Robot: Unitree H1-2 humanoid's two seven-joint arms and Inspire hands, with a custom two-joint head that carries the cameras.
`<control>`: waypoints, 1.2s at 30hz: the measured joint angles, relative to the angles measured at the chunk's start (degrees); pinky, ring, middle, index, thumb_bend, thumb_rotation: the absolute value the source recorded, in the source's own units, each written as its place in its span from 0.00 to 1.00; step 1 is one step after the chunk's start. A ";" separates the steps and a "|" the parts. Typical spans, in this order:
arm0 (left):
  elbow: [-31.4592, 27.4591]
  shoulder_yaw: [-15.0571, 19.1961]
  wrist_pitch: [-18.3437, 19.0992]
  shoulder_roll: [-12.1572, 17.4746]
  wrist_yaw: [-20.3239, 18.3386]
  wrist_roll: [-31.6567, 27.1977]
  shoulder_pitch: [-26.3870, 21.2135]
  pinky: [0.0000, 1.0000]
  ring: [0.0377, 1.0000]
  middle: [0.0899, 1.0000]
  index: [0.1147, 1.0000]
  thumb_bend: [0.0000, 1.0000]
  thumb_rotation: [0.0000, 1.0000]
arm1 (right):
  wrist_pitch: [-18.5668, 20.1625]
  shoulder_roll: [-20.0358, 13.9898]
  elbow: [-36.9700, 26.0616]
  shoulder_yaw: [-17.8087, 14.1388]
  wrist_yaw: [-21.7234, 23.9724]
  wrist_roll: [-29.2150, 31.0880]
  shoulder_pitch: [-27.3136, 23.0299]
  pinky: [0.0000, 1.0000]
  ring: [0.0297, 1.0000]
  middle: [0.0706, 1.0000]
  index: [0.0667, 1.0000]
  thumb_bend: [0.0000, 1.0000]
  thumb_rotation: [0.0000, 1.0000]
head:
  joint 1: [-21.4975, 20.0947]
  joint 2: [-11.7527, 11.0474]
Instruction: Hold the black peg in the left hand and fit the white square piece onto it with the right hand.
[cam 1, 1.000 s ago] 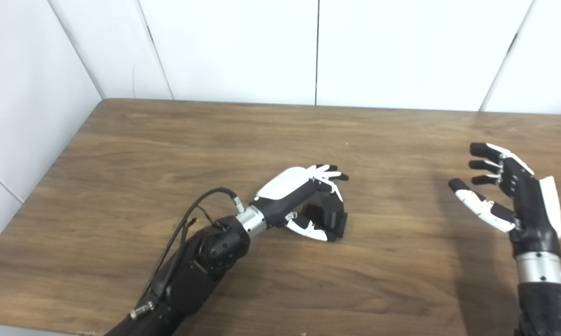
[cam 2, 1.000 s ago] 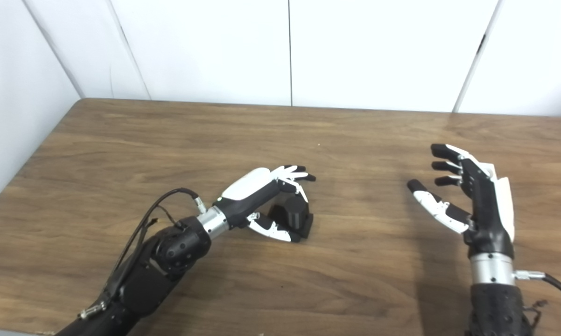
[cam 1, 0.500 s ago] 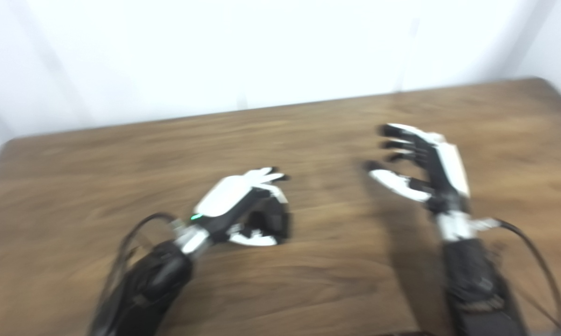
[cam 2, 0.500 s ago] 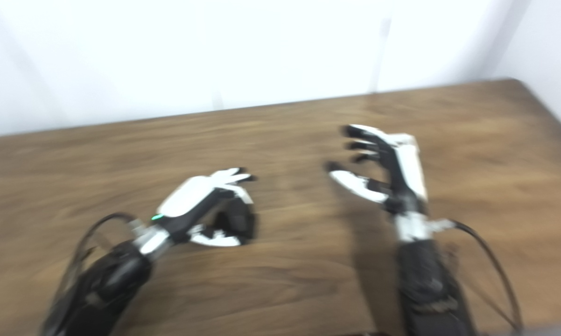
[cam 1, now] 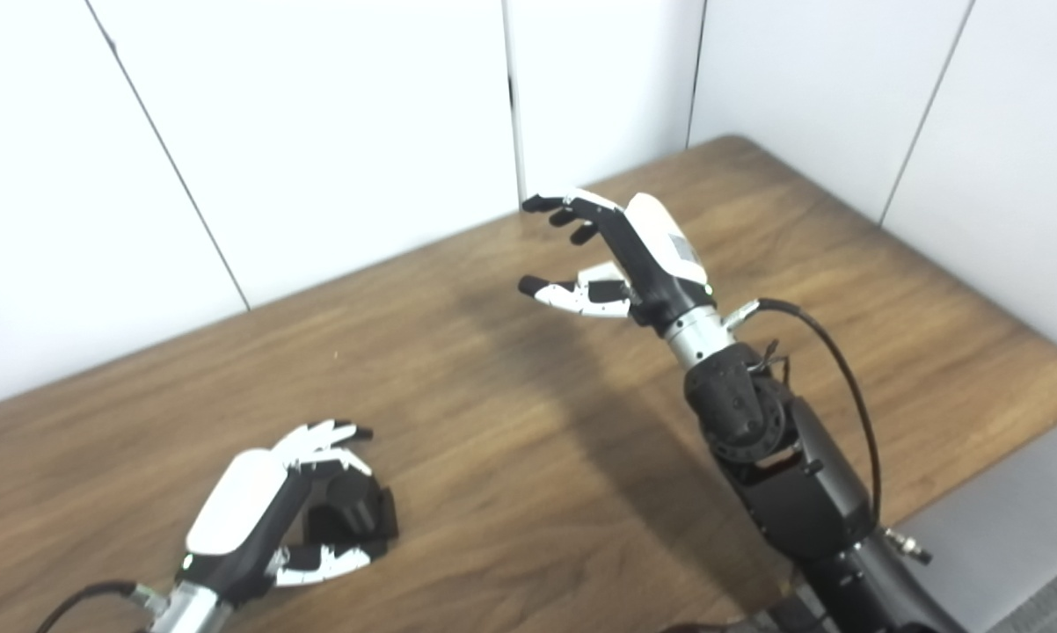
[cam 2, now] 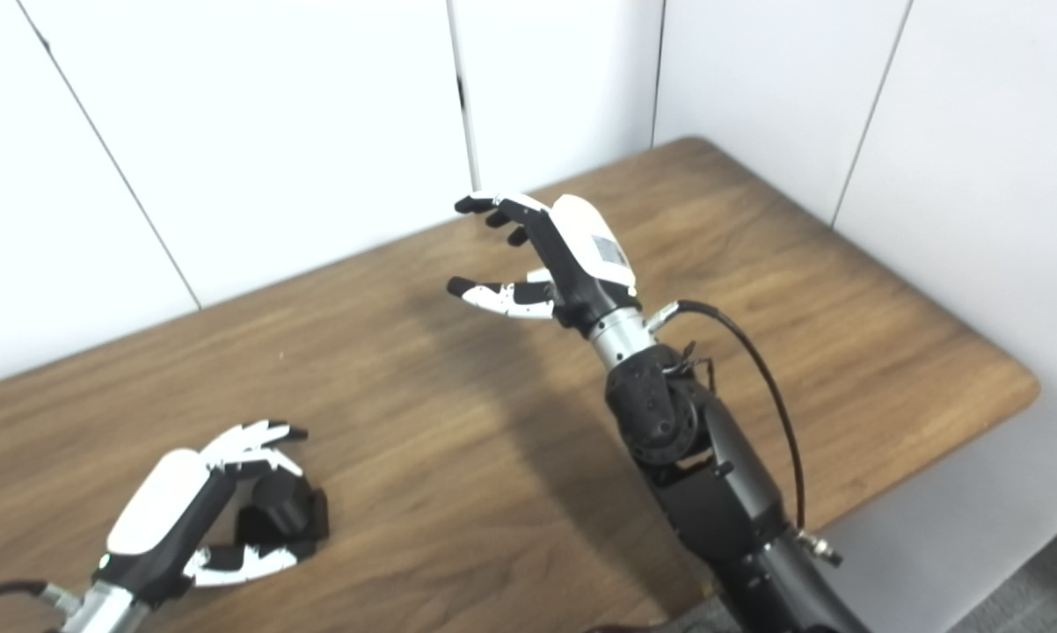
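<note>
Left robot hand [cam 1: 256, 514] sits low on the wooden surface [cam 1: 511, 457] at the near-left of both views, its white back turned up and its fingers [cam 1: 322, 437] curved over the black peg [cam 1: 353, 514]. Its thumb reaches under and in front of the peg from the near side, so the hand is cupped around the peg, which rests on the surface; whether the fingers actually press on it or only surround it cannot be told. The peg reads as a dark block with a rounder body rising from it, partly hidden by the fingers. Farther right, a broad shadow runs across the wood toward the back wall [cam 1: 317, 132]. Beyond it the right robot hand [cam 2: 564, 255] is raised above the surface near the far edge, well apart from the peg, palm facing left, its fingers [cam 2: 493, 207] spread and slightly bent and its thumb stretched out below them, holding nothing. A black cable [cam 2: 757, 378] loops from its wrist down along the forearm. White wall panels close in the surface on the far and right sides. The white square piece shows partly in both views, behind the right hand's thumb.
</note>
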 measured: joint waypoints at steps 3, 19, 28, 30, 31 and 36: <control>-0.05 0.02 0.00 0.00 0.17 -0.19 0.25 0.86 0.87 0.82 0.42 0.52 0.05 | 2.13 -3.99 -0.03 -0.32 2.93 -0.95 -2.04 0.59 0.73 0.77 0.73 0.58 0.29 | 0.00 -0.09; -1.61 0.81 0.14 0.63 -1.30 -1.06 1.38 0.86 0.87 0.82 0.42 0.52 0.05 | 6.09 -15.36 12.49 5.93 16.40 -6.87 -11.99 0.69 0.84 0.86 0.76 0.65 0.37 | 0.79 0.35; -2.75 1.31 0.70 0.83 -1.73 -1.06 2.16 0.86 0.88 0.82 0.42 0.52 0.05 | 4.82 -20.22 22.13 13.15 26.65 -6.56 -18.07 0.80 0.93 0.92 0.78 0.72 0.31 | 1.58 0.88; -3.11 1.42 1.11 0.83 -1.99 -1.36 2.39 0.87 0.88 0.83 0.42 0.52 0.05 | 3.66 -21.65 24.36 14.68 29.13 -6.49 -19.79 0.81 0.94 0.93 0.79 0.76 0.30 | 1.76 0.97; -3.19 1.43 1.21 0.84 -2.07 -1.42 2.44 0.87 0.88 0.83 0.42 0.52 0.05 | 3.24 -22.16 24.91 15.09 29.80 -6.45 -20.25 0.83 0.95 0.94 0.80 0.78 0.31 | 1.93 1.05; -3.44 1.51 1.82 0.84 -2.43 -1.46 2.56 0.88 0.89 0.83 0.42 0.52 0.05 | 2.84 -23.65 26.79 18.06 35.36 -6.30 -23.29 0.87 0.99 0.98 0.84 0.88 0.36 | 2.11 1.14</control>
